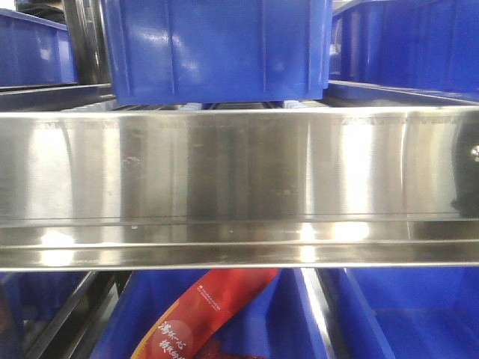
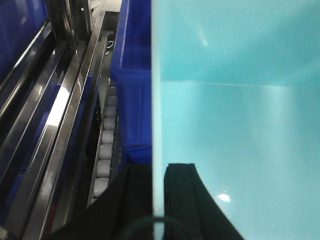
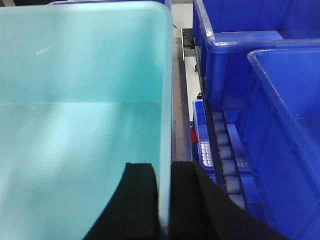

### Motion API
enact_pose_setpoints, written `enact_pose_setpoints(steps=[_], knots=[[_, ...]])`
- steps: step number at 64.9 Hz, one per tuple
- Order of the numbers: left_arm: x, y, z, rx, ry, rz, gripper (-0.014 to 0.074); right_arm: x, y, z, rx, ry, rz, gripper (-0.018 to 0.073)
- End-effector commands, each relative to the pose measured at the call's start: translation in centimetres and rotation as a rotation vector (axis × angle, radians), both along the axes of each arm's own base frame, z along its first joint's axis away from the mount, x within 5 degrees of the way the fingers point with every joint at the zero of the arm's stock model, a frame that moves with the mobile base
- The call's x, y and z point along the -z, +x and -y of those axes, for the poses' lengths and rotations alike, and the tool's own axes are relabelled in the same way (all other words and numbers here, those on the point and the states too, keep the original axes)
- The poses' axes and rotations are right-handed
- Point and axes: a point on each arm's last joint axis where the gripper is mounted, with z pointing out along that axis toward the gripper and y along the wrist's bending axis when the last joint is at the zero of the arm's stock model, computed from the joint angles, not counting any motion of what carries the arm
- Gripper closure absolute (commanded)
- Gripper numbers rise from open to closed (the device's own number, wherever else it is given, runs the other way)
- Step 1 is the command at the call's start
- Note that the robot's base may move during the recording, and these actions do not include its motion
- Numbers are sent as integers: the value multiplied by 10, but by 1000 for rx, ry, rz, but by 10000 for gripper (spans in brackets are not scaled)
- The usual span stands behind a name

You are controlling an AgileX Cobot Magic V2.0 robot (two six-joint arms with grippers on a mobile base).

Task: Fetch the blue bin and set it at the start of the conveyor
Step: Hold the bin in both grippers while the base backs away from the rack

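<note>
Shelving: brushed stainless-steel rail (image 1: pixel 239 172); roller track (image 2: pixel 105 150); ribbed royal-blue crates (image 3: pixel 280 150). Item: blue bin (image 3: pixel 75 100), aqua, smooth thin-walled plastic, empty, among those crates; my left gripper (image 2: pixel 157 175) and right gripper (image 3: pixel 162 172) each pinch an opposite wall. Risks, as I judge: slick walls slipping; uneven lift tilting it; snagging neighbours. Conveyor start unseen.

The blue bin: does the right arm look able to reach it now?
Yes, it seems so: the right gripper straddles a side wall of the blue bin, one finger inside and one outside. The dark blue crates beside it leave that wall free.
</note>
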Motion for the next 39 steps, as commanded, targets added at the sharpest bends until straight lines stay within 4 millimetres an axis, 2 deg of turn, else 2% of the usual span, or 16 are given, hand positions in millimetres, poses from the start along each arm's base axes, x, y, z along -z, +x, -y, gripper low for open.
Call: enact_pose_setpoints(steps=[1, 39], knots=[[-8, -3, 2, 23, 1, 52, 708, -10, -1, 0, -20, -5, 68, 721], [-8, -3, 2, 23, 1, 52, 708, -10, -1, 0, -20, -5, 68, 721]])
